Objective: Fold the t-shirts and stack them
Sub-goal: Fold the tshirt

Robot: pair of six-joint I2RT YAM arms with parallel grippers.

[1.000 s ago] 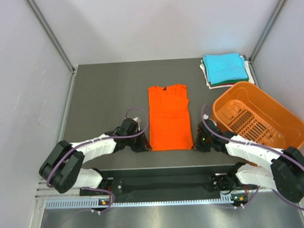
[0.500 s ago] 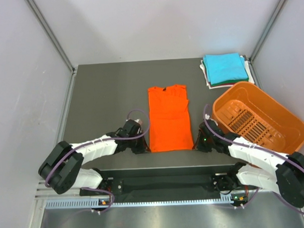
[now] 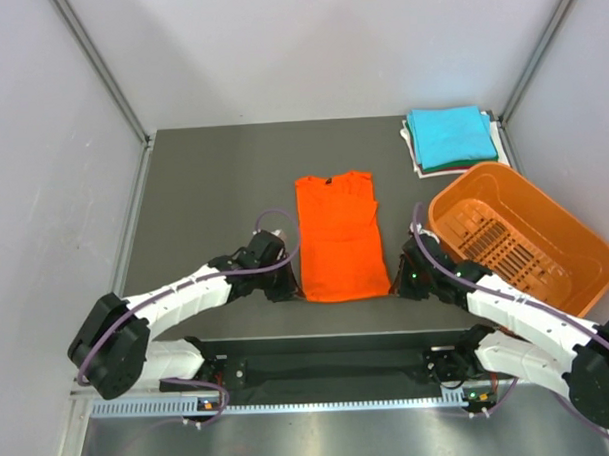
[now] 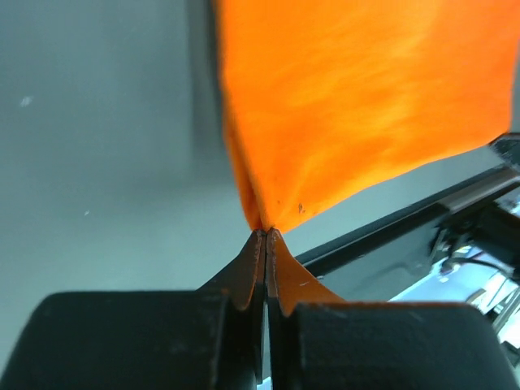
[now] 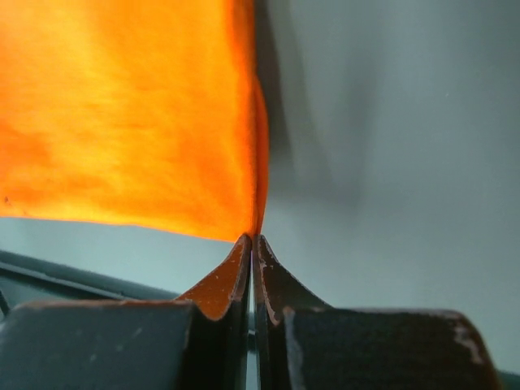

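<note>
A bright orange t-shirt (image 3: 338,237) lies in a long narrow strip at the table's middle, collar toward the far side. My left gripper (image 3: 295,291) is shut on its near left corner (image 4: 272,215); the jaws pinch the hem and lift it slightly. My right gripper (image 3: 397,285) is shut on the near right corner (image 5: 252,219) in the same way. A folded turquoise t-shirt (image 3: 449,135) tops a stack at the far right, with white and dark cloth edges (image 3: 414,156) showing beneath.
An orange slotted plastic basket (image 3: 577,246) sits at the right, close beside my right arm. The table's near edge with a black rail (image 3: 339,345) runs just on the near side of both grippers. Grey walls enclose the table on the left, right and far sides.
The left gripper closed on the shirt's near left corner. Both grippers have shifted slightly away from the near edge, and the shirt's near hem has come up a little.
</note>
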